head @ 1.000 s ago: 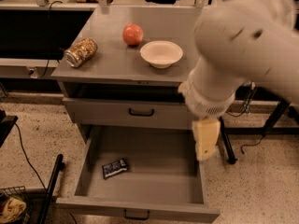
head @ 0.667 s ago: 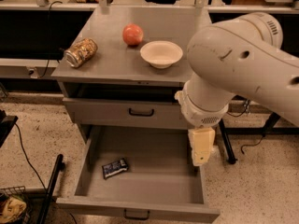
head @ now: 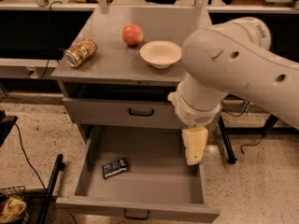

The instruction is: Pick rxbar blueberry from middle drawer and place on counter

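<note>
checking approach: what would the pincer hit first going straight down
The pincer, hanging over the right side of the middle drawer, would likely meet its floor; depth unclear. The rxbar blueberry lies left.

gripper (head: 195, 153) over right side of middle drawer (head: 140, 205) | drawer top open | room all round rxbar blueberry (head: 114, 168)

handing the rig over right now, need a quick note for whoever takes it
Gripper: hangs over the right side of the open middle drawer; the bar is not in it.
rxbar blueberry: lies flat on the drawer floor, left of centre, apart from the gripper.
Counter: carries a can on its side, a red fruit and a bowl; no bar there.
Done: drawer is open.
Left: move left to the bar, grasp, lift, place on the counter.
</note>
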Available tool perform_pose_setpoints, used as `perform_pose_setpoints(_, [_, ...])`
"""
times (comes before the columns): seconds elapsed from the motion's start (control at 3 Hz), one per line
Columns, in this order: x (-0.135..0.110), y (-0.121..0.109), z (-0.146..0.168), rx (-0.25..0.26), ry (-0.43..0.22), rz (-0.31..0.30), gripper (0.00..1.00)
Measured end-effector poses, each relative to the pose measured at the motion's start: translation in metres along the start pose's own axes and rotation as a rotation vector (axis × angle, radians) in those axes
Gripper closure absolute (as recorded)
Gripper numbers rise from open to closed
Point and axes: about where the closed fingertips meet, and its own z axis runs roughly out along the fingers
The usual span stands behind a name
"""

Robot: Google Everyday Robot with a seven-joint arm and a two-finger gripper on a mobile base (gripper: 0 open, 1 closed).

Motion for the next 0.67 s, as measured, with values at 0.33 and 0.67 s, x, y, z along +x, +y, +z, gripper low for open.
perform_pose_setpoints(0.33, [-0.046,-0.01,0.042,-0.014,0.004,-0.116,0.0])
perform_pose_setpoints(0.67, [-0.082,-0.011,0.094,-0.024,-0.02,-0.164,0.0])
